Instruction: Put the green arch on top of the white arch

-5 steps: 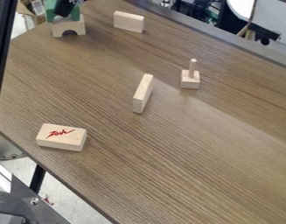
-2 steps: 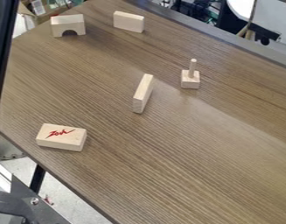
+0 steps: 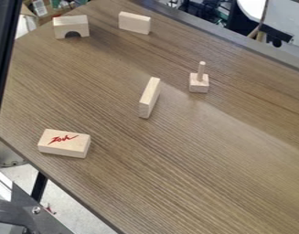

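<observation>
Pincer: opening and hold, can't tell! One sideways nudge could send the white arch (image 3: 71, 26) off the tabletop (image 3: 109, 96) at far left!

A broad lane of bare counter (image 3: 194, 173) runs in front of the upright plank block (image 3: 150, 98) and the pegged block (image 3: 199, 81). Those two leave a gap between them. The red-marked block (image 3: 64, 143) obstructs the left edge; at the back, the white arch (image 3: 71, 26) and rectangular block (image 3: 134, 22) stand apart, a narrow passage between.
</observation>
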Motion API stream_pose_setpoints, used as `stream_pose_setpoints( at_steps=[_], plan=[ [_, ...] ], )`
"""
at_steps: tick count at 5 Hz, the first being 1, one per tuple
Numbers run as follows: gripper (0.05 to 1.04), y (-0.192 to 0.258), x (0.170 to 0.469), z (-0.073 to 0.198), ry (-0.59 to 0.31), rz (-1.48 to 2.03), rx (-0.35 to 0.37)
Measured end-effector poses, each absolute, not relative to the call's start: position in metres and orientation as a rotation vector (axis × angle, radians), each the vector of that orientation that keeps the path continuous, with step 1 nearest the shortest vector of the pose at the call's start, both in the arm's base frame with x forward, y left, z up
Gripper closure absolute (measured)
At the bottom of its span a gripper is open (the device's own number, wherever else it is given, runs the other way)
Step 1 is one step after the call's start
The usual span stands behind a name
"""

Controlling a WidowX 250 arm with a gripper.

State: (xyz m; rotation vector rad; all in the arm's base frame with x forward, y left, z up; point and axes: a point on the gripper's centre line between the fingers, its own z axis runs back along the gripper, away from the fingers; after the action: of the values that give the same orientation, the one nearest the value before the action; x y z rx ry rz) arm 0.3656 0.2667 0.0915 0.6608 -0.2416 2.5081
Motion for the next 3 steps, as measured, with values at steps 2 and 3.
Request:
stream_pose_setpoints(
  at_steps=[2,3],
  plan=[
    [0.497,0.268,0.368,0.087,-0.239,2.507,0.663],
    [0.465,0.267,0.368,0.076,-0.215,2.505,0.675]
  ],
)
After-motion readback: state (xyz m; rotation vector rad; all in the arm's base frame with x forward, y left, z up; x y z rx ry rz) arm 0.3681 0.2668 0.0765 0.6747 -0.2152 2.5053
